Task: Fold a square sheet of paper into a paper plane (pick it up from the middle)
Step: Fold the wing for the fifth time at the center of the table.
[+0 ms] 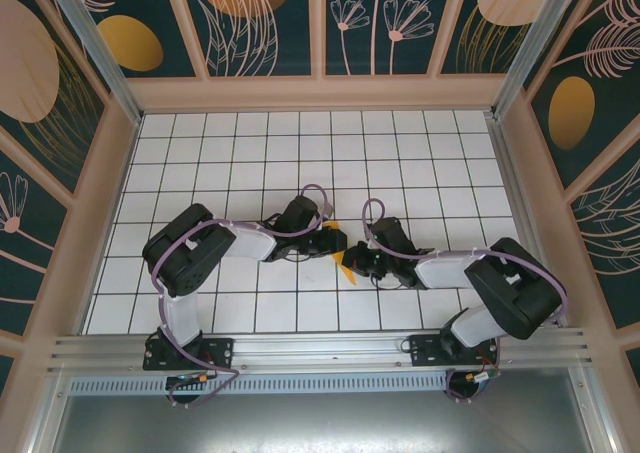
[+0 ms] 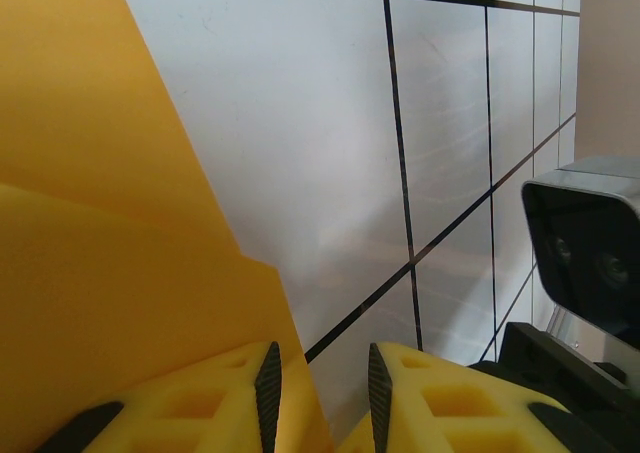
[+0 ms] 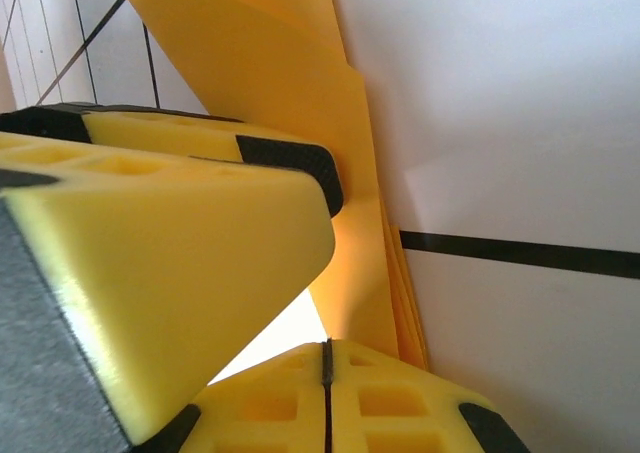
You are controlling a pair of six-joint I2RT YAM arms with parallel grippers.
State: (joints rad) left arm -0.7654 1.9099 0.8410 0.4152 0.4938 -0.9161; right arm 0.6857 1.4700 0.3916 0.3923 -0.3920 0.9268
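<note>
The square sheet of paper (image 1: 346,264), orange-yellow and folded into layers, sits mid-table between both arms. My right gripper (image 1: 358,262) is shut; in the right wrist view its pads meet in a thin line (image 3: 327,345), and the paper's (image 3: 300,63) lower end runs into that seam. My left gripper (image 1: 337,245) comes in from the left. In its wrist view the left gripper (image 2: 322,358) is open, floor showing between the pads. The paper (image 2: 110,253) lies behind the left finger, its edge reaching into the gap. One left fingertip (image 3: 290,163) touches the paper.
White gridded tabletop (image 1: 300,163) stretches behind and to both sides of the grippers. Patterned walls (image 1: 110,153) box it in on three sides. The right wrist's camera housing (image 2: 585,243) sits close beside my left gripper.
</note>
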